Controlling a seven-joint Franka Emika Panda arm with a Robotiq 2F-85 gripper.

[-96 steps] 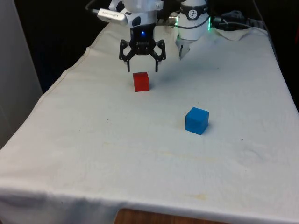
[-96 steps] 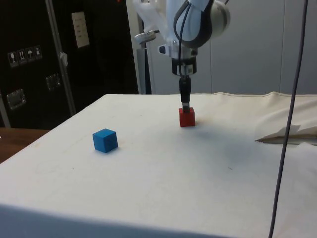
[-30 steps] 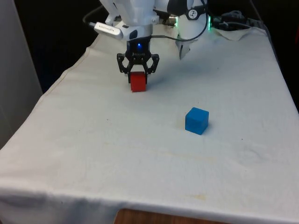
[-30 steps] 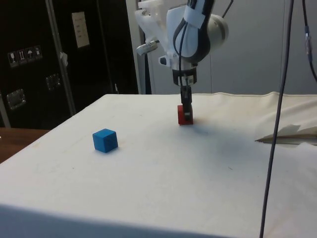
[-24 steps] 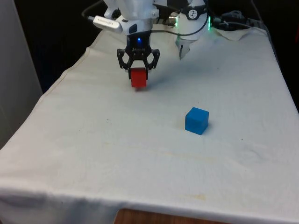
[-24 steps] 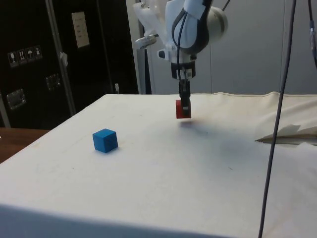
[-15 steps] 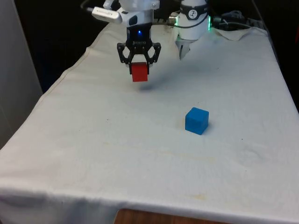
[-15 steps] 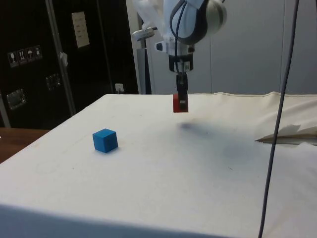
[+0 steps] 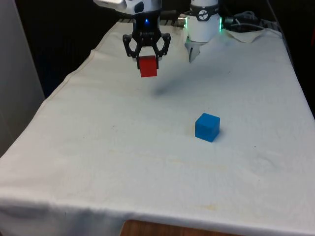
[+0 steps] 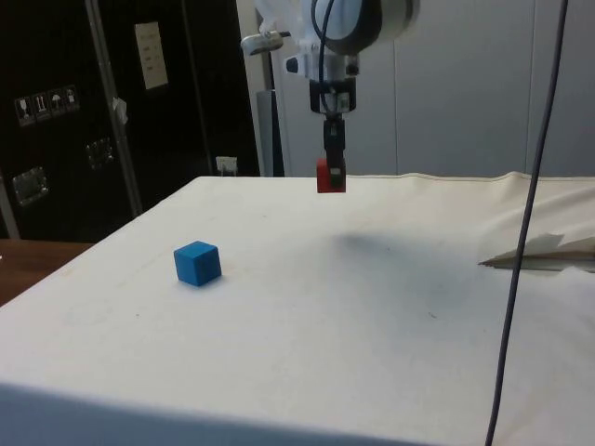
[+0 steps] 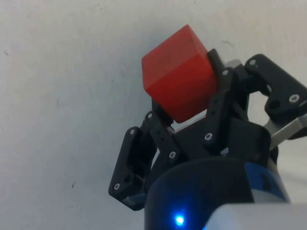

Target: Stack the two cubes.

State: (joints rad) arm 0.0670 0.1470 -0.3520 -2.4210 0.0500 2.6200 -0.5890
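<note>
Gripper [image 9: 147, 60] clamped shut on red cube [image 9: 148, 66], held well above white cloth [image 9: 123, 147]; blue cube [image 9: 206, 127] resting apart; no readable writing

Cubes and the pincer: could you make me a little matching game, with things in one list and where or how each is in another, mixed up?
Things:
1. red cube
2. blue cube
3. pincer
4. cloth

States:
A. rests on the cloth, alone
B. shut on a cube, above the table
C. held in the air, clear of the cloth
D. white, spread over the table

Pairs: 1-C, 2-A, 3-B, 4-D
</note>
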